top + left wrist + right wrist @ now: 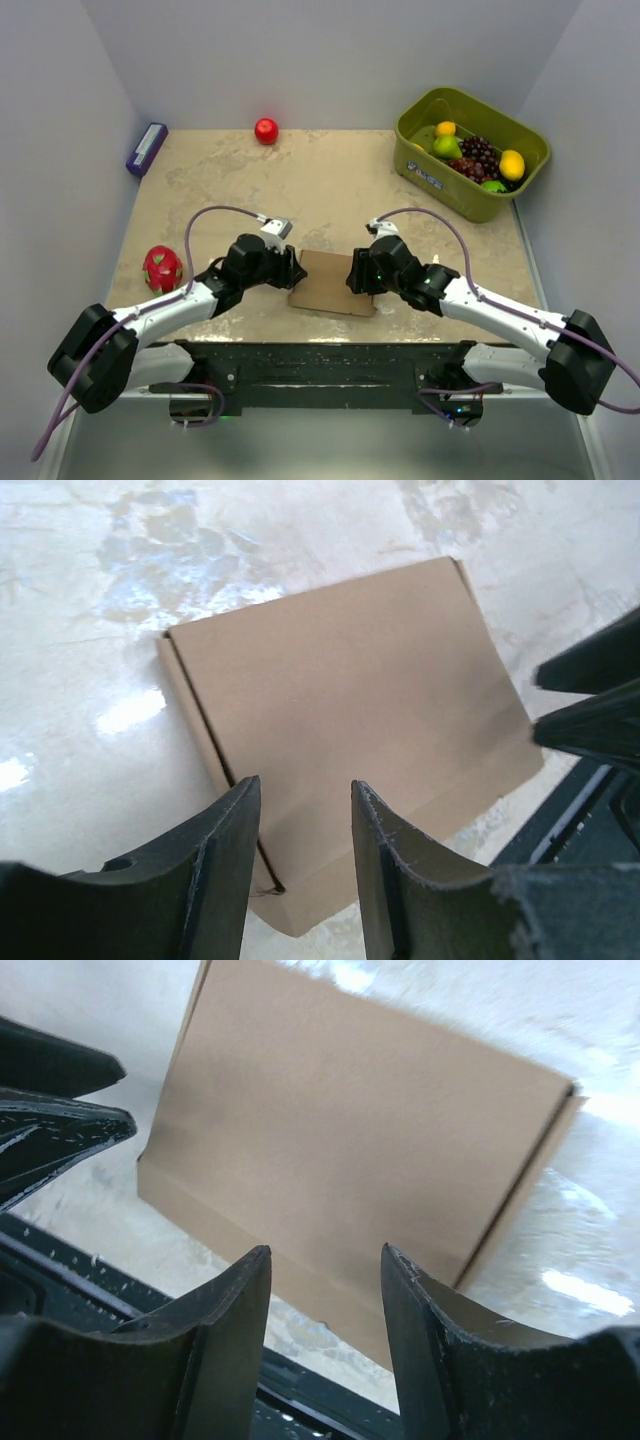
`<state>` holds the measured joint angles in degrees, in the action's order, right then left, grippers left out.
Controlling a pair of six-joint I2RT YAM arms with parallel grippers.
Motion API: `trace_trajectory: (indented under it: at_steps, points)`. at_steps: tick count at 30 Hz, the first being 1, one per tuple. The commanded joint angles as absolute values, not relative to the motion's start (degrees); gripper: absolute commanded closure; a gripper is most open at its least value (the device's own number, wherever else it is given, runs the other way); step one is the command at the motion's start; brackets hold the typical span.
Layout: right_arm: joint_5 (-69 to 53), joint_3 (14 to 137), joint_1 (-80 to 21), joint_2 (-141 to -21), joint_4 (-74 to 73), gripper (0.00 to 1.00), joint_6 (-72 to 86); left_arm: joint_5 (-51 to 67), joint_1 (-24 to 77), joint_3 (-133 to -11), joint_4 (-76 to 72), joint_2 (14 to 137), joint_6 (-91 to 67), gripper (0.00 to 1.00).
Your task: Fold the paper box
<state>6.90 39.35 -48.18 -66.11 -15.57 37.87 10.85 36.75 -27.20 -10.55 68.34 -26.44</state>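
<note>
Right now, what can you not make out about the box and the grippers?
- Top view: the wrists hide the fingertips of the left gripper and the right gripper; contact with the paper box is unclear.
- Left wrist view: fingers cover part of the box's near edge.
- Right wrist view: the top edge cuts off one box corner.
- Top view: the green bin has a label too small to read.

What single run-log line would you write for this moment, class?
paper box: flat on table | left gripper: open, at box's left edge | right gripper: open, at box's right edge | held: nothing
</note>
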Motion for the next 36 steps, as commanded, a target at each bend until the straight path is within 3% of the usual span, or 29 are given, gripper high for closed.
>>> trace_trajectory:
  at_steps: [1, 5, 36]
  points:
    - [14.49, 42.19, -47.55, -64.07, -24.33, 0.51, 35.33, 3.52, 36.47, -29.09, -4.67, 68.81, -23.29, 0.54]
    - [17.31, 40.96, -47.29, -63.98, -26.54, 0.53, 34.89, 1.41, 36.48, -28.39, -4.3, 69.35, -22.85, 0.55]
    - [6.6, 32.87, -43.16, -74.45, -14.94, 0.59, 34.8, 2.81, 36.56, -25.75, -8.96, 77.26, -22.76, 0.57]
